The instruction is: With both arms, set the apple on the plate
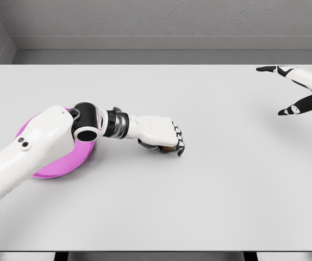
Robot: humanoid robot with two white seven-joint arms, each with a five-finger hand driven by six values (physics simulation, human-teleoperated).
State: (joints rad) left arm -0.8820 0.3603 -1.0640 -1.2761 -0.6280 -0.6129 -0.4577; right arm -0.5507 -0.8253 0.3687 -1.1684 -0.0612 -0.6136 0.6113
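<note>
Fingers [179,142] of the left hand [158,135] curl down over a small dark reddish-brown round object [155,147], seemingly the apple, which rests on the table under the palm; only its lower edge shows beneath the white knuckles, so how firmly it is clamped cannot be told. The hand lies palm down, pointing to the right, and its wrist runs back through a grey ribbed cuff and a black joint to the thick white forearm, which enters from the lower left corner.

That forearm crosses over a flat round magenta plate [63,166], hiding much of it. The plate sits on the table just left of the grasped object, apart from it.

Far across, at the upper right edge, the right hand [300,87] hovers above the table with its black-tipped fingers spread wide and holding nothing.

Everything rests on a broad, pale grey matte table [199,190], whose near edge shows at the bottom with dark legs below. Behind its far edge stands a grey textured wall, with a side wall at the upper left.
</note>
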